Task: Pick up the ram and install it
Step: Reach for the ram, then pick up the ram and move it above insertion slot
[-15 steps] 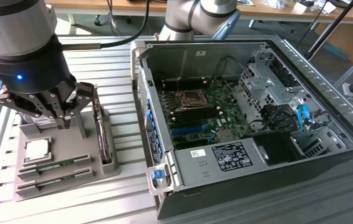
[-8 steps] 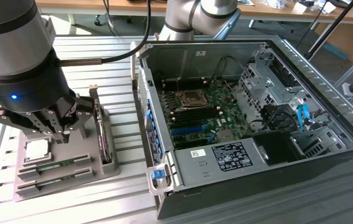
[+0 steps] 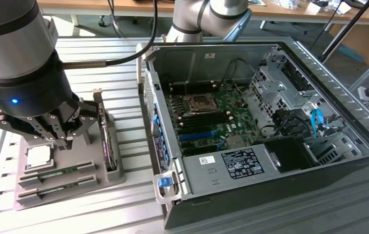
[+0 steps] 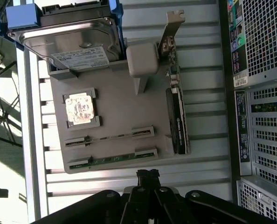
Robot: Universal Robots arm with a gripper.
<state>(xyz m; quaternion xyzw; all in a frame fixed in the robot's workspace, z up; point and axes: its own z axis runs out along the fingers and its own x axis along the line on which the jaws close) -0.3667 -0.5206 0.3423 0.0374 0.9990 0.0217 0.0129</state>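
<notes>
- The gripper (image 3: 59, 142) hangs over the gray tray (image 3: 87, 156), its tips above the part of the tray next to the processor chip (image 3: 39, 156).
- Its fingers are drawn together with nothing between them; in the wrist view the gripper (image 4: 148, 176) appears as a closed dark tip just off the tray's (image 4: 120, 107) edge.
- The ram (image 3: 57, 186) is a thin green stick standing on edge in the slot nearest the tray's outer edge. The gripper is not touching it.
- In the wrist view the ram (image 4: 113, 160) is the tray item closest to the fingertips, held between two small end blocks.
- A second slim stick (image 3: 57, 172) sits in the tray's next slot, parallel to the ram and between it and the processor chip (image 4: 80, 108); from the wrist it shows as a thin line (image 4: 109, 137).
- A dark expansion card (image 3: 106, 139) with a metal bracket stands on edge along one side of the tray, at right angles to the two sticks (image 4: 177, 119).
- A hard drive (image 4: 73, 42) rests at the end of the tray opposite the ram, beyond the processor chip.
- The open computer case (image 3: 250, 112) lies on the slatted metal table (image 3: 126, 63) just beside the tray's card side, with its motherboard (image 3: 217, 117) exposed.
- From the wrist, the case's perforated wall (image 4: 259, 93) runs along that same side of the tray.
</notes>
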